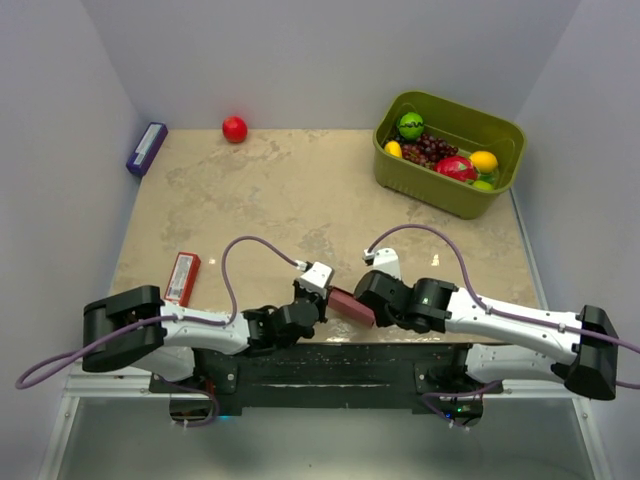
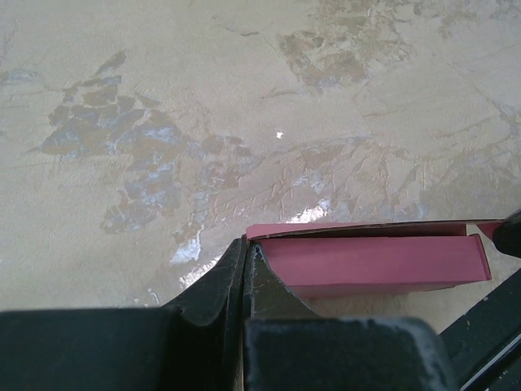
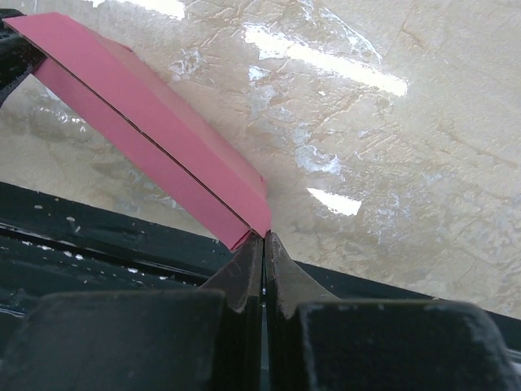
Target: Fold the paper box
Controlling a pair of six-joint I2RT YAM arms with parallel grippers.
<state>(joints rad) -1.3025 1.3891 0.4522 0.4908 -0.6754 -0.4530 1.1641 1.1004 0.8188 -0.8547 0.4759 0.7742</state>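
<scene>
The pink paper box (image 1: 350, 305) hangs opened into a box shape between my two grippers, just above the table's near edge. My left gripper (image 1: 322, 300) is shut, its fingertips pinching the box's left end (image 2: 244, 244); the pink panel (image 2: 366, 262) runs off to the right with a flap edge above it. My right gripper (image 1: 373, 313) is shut too, its tips meeting on the box's near corner (image 3: 264, 236). From there the paper box (image 3: 146, 114) slants away up and to the left, with a dark crease line along it.
A red flat packet (image 1: 182, 277) with a white label lies at the left. A purple box (image 1: 146, 148) and a red ball (image 1: 234, 129) sit at the back left. A green basket (image 1: 497, 185) of fruit stands at the back right. A black rail (image 3: 81, 236) lines the front edge.
</scene>
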